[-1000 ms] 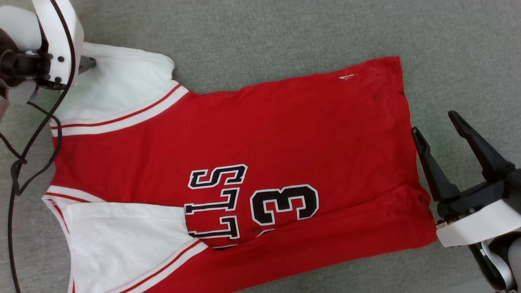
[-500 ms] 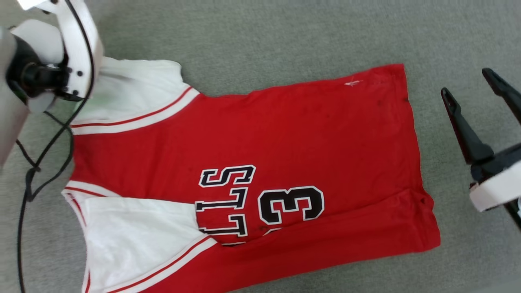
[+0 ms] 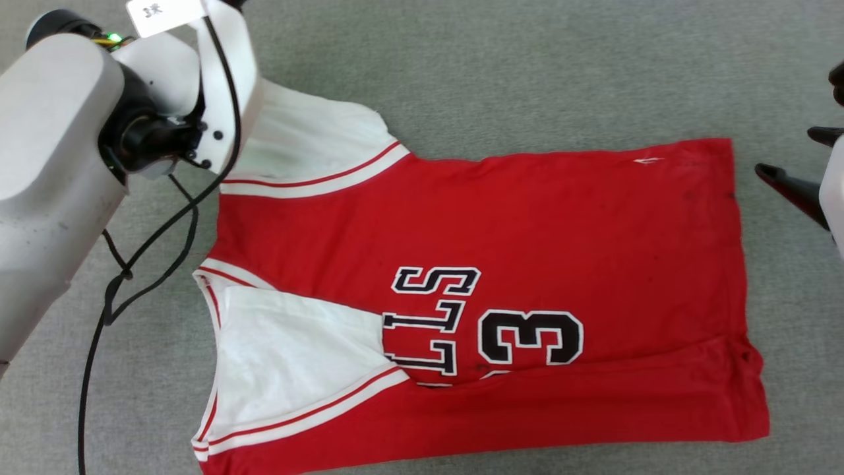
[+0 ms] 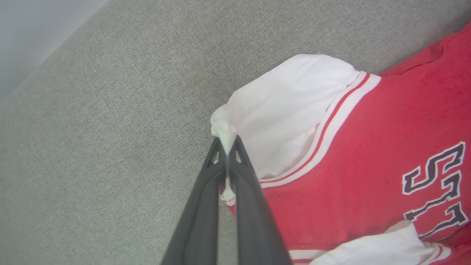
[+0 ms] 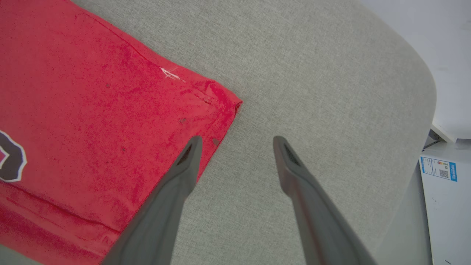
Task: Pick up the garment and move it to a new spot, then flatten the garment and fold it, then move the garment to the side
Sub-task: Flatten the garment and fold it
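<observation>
Your left gripper (image 4: 227, 142) pinches the white sleeve of the garment (image 3: 527, 224) at upper left; your right gripper (image 5: 237, 140) stands wide near its hem.

The red jersey shirt with white sleeves (image 3: 527, 218) is thin cloth, matt and soft-looking, slightly fuzzy on the red with a few dark specks near the hem. Its black, white-edged letters look smoother than the cloth. The pale grey woven cloth surface (image 3: 527, 66) under it is coarse and matt. The dark fingers of my left gripper (image 4: 228, 147) and right gripper (image 5: 235, 141) look like smooth matt plastic. My white forearm shell (image 3: 46, 145) is smooth plastic with a dull sheen.
</observation>
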Tool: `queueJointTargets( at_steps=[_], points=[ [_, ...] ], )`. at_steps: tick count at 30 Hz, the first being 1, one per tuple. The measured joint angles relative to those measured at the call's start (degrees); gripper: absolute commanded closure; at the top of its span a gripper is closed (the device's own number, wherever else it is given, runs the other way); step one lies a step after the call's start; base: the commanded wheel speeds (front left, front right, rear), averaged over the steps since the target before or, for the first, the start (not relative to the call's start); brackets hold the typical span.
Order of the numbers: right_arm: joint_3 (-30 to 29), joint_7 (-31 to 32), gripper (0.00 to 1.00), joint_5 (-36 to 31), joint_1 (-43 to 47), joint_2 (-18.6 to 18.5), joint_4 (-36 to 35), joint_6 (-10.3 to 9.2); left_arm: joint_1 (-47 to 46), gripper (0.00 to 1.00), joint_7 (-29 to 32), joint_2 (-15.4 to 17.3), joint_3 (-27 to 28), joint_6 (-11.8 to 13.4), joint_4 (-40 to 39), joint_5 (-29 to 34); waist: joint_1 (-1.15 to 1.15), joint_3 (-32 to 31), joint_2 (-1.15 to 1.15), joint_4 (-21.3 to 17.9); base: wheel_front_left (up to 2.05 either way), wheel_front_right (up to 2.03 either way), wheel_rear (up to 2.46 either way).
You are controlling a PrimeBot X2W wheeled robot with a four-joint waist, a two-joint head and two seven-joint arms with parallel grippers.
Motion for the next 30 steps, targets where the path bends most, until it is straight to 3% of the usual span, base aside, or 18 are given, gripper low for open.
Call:
queueJointTargets(
  at_steps=[7, 14, 18, 19, 20, 30],
  points=[
    [4.58, 9.04, 0.00, 4.05, -8.81, 2.22, 10.22, -0.01, -1.21, 1.00, -0.67, -0.90, -0.34, -0.05, -2.80, 0.73, 0.00, 2.38, 0.00, 2.58, 0.00, 0.00, 0.00],
    [8.71, 7.59, 0.00, 3.21, -11.05, 5.76, 18.28, -0.01, -2.24, 1.00, -1.33, -1.58, -0.49, -0.25, -4.11, 1.07, 0.00, 5.08, 0.00, 4.55, 0.00, 0.00, 0.00],
    [11.07, 6.13, 0.00, 4.54, -10.98, 5.44, 20.18, -0.13, -2.29, 1.00, -1.85, -1.45, -0.78, -0.35, -4.34, 1.22, 0.00, 6.13, 0.00, 5.16, 0.00, 0.00, 0.00],
    [11.48, 5.78, 0.24, 5.09, -11.00, 5.26, 20.47, -0.13, -2.27, 1.00, -1.90, -1.37, -0.87, -0.47, -4.34, 1.21, 0.00, 6.17, 0.00, 5.17, 0.00, 0.00, 0.00],
    [11.98, 5.15, 1.00, 5.41, -11.09, 5.03, 20.68, -0.13, -2.22, 1.00, -2.02, -1.37, -0.96, -0.48, -4.33, 1.18, 0.00, 6.11, 0.00, 5.14, 0.00, 0.00, 0.00],
    [16.00, -4.95, 1.00, 7.93, -10.84, 5.46, 22.38, -0.01, 1.79, 1.00, -6.84, -0.16, -1.23, -0.93, -3.63, -0.25, 0.00, 0.47, 0.00, 4.29, 0.00, 0.00, 0.00]
  ],
)
